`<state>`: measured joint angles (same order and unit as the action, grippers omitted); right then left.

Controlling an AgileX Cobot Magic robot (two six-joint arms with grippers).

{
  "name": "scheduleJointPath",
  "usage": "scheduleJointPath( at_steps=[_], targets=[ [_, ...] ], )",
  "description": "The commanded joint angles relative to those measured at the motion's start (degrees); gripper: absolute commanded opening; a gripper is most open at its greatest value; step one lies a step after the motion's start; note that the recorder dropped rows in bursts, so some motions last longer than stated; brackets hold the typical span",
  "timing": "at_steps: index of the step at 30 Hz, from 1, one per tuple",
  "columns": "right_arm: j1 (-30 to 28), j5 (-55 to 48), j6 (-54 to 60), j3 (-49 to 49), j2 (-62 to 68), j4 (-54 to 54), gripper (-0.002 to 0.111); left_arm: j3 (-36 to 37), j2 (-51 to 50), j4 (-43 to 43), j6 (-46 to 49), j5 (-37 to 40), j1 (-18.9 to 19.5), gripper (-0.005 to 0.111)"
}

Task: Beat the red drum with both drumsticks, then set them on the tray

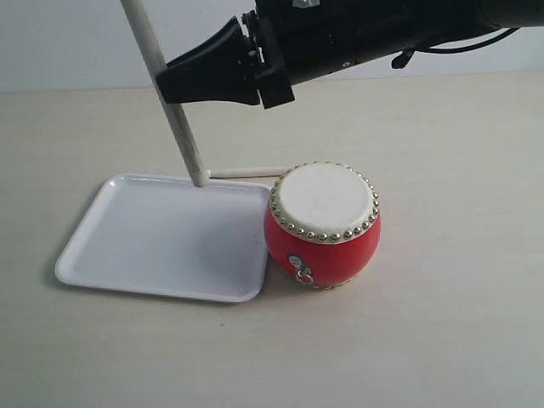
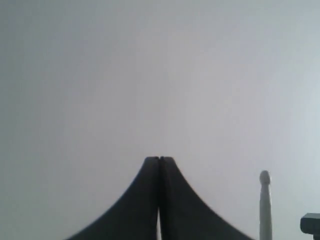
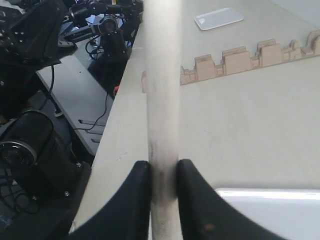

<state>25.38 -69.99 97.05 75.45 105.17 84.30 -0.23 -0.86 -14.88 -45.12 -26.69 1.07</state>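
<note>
The red drum [image 1: 323, 228] stands upright on the table, touching the right edge of the white tray [image 1: 161, 240]. My right gripper [image 1: 167, 81] reaches across from the upper right and is shut on one drumstick [image 1: 174, 110], which hangs steeply with its lower end just over the tray's back rim. In the right wrist view that drumstick [image 3: 162, 90] is clamped in the gripper [image 3: 163, 167], beside a corner of the tray [image 3: 270, 210]. The other drumstick [image 1: 248, 172] lies flat behind tray and drum. My left gripper [image 2: 159, 160] is shut on nothing, facing a blank wall.
An upright stick end [image 2: 264, 200] and a dark block [image 2: 311, 222] show at the side of the left wrist view. The right wrist view shows the table's edge with dark equipment [image 3: 35, 140] beyond it, a notched wooden strip [image 3: 250, 56] and a second white tray [image 3: 218, 18].
</note>
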Motion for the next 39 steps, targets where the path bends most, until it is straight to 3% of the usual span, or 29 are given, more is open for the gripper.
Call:
scheduleJointPath(
  at_steps=[1,5,9,13,19,24,27,34,39],
  targets=[
    [-0.1,0.0,0.7,-0.3,-0.3,1.6,0.000,-4.9,-6.7,2.6,7.5,-3.3,0.1,0.000],
    [-0.1,0.0,0.7,-0.3,-0.3,1.8,0.000,-10.5,-18.7,0.8,9.1,-3.2,0.1,0.000],
    [-0.1,0.0,0.7,-0.3,-0.3,1.8,0.000,-15.0,-34.4,-7.2,6.5,-5.5,0.1,0.000],
    [-0.1,0.0,1.9,-0.3,-0.3,1.8,0.000,-17.9,-51.2,-19.6,-1.8,-16.7,0.1,0.000],
    [-0.1,0.0,2.2,-0.3,-0.3,2.1,0.000,-21.9,-70.8,-34.8,-3.3,-38.7,0.1,0.000],
    [-0.1,3.1,2.4,-0.3,-0.3,3.5,0.000,-25.4,-80.1,-40.6,-3.8,-43.3,0.0,0.002],
    [-0.1,3.0,2.9,-0.3,-0.3,4.4,0.000,-26.5,-83.4,-41.0,-4.8,-43.3,-0.8,0.011],
    [-0.1,3.1,3.2,-0.3,-0.3,4.6,0.000,-26.6,-84.8,-43.1,-4.8,-43.3,-3.1,0.047],
    [-0.1,3.0,3.2,-0.3,-0.3,4.6,0.000,-26.6,-84.8,-44.7,-4.8,-43.3,-5.2,0.058]
  ],
)
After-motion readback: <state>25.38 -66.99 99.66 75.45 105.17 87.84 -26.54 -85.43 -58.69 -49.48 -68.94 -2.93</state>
